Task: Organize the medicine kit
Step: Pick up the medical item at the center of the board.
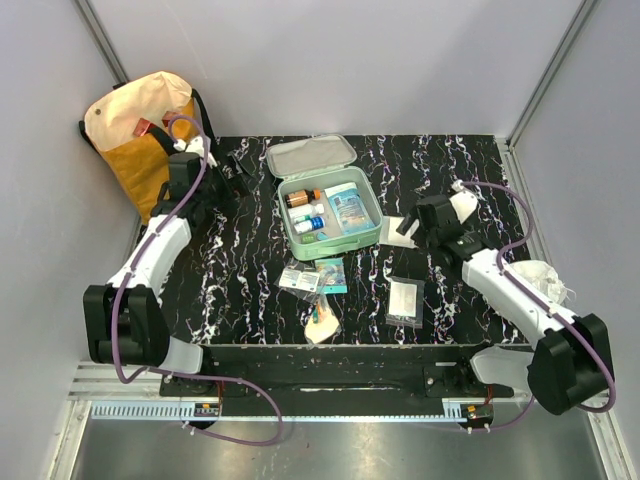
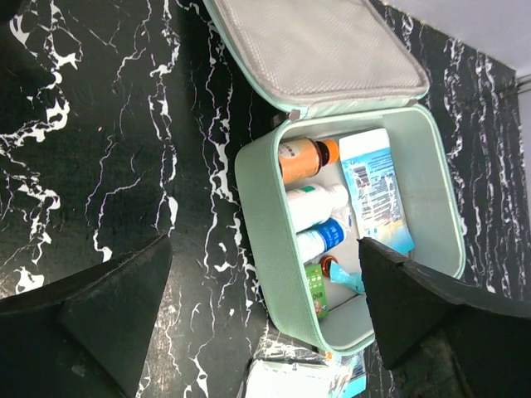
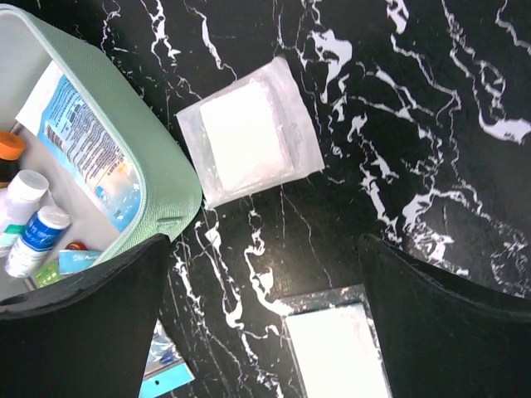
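Note:
The medicine kit [image 1: 330, 238], a mint-green zip case, lies open mid-table with its lid [image 1: 311, 156] folded back. Inside it are an amber bottle [image 2: 303, 157], a white bottle [image 2: 319, 203], a blue-labelled bottle [image 2: 319, 239], a blue box [image 2: 373, 191] and a green box [image 2: 315, 290]. My left gripper [image 1: 240, 172] hovers left of the kit, open and holding nothing. Open and bare too, my right gripper [image 1: 415, 228] hangs just right of the kit over a white gauze packet [image 3: 249, 133].
A second flat white packet [image 1: 405, 300] lies front right. Small sachets [image 1: 300, 280], a teal packet [image 1: 331, 275] and another small packet [image 1: 322, 322] sit in front of the kit. A yellow-and-cream tote bag [image 1: 140, 130] stands back left. Crumpled white material [image 1: 545, 275] lies at the right edge.

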`<state>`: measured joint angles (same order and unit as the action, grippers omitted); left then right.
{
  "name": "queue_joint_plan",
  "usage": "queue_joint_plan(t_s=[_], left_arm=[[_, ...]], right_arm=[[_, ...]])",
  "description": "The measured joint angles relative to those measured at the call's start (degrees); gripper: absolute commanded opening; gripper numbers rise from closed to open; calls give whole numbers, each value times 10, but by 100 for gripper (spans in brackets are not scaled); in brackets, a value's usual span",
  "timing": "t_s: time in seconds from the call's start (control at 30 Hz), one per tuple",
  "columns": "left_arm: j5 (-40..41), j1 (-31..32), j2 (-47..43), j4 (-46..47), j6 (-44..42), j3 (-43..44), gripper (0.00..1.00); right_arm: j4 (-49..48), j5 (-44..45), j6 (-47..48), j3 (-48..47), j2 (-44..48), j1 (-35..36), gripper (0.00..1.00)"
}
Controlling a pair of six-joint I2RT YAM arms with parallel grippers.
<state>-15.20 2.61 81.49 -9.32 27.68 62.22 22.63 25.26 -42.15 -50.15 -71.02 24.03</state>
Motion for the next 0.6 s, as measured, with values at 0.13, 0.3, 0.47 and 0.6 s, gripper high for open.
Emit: queue_joint_plan(t_s=[0.13, 0.3, 0.47, 0.6], left_arm=[[19, 18, 0, -21, -15, 1, 99], [48, 50, -8, -50, -38, 4, 99], [64, 68, -28, -64, -51, 10, 99], [67, 69, -34, -69, -54, 15, 99]], right_arm=[[26, -21, -60, 11, 9, 0, 98], [76, -55, -134, 26, -17, 0, 96], [134, -88, -175, 29, -47, 0, 92], [171, -117, -194, 32, -51, 0, 87]])
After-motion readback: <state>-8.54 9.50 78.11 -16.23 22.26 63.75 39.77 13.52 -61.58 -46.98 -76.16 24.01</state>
